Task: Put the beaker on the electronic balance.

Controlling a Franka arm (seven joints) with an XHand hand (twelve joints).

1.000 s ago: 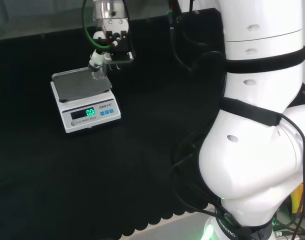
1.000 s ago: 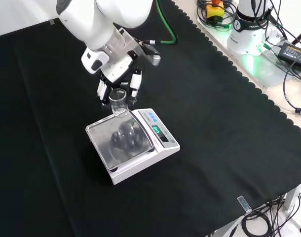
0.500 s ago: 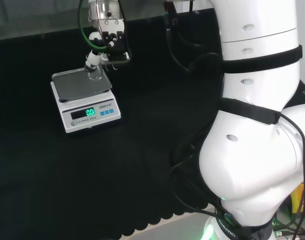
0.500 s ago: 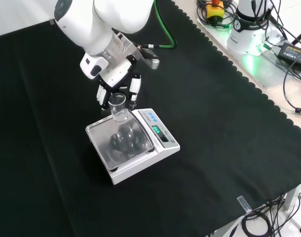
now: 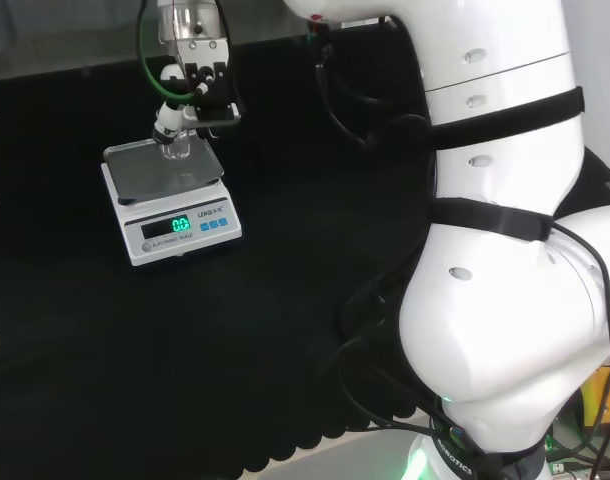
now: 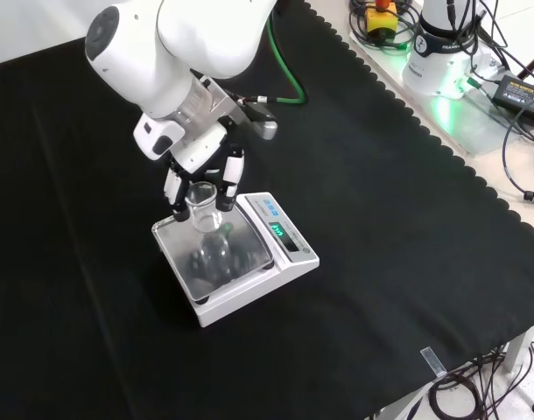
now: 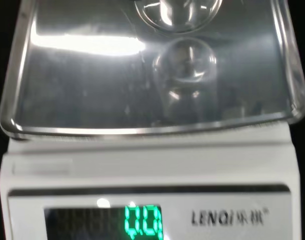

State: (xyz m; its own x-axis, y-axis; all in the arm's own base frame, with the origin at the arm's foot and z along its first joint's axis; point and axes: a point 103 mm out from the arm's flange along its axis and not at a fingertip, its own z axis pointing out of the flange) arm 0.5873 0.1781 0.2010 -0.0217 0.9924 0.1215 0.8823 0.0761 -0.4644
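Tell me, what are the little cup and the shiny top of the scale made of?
The beaker in the hand looks like clear glass or plastic: you can see straight through it. The pan of the balance looks like polished metal, since it mirrors light and shapes above it. The body seems white plastic.

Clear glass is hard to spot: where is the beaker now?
In the front view, the beaker is held in the hand, above the balance's steel pan.
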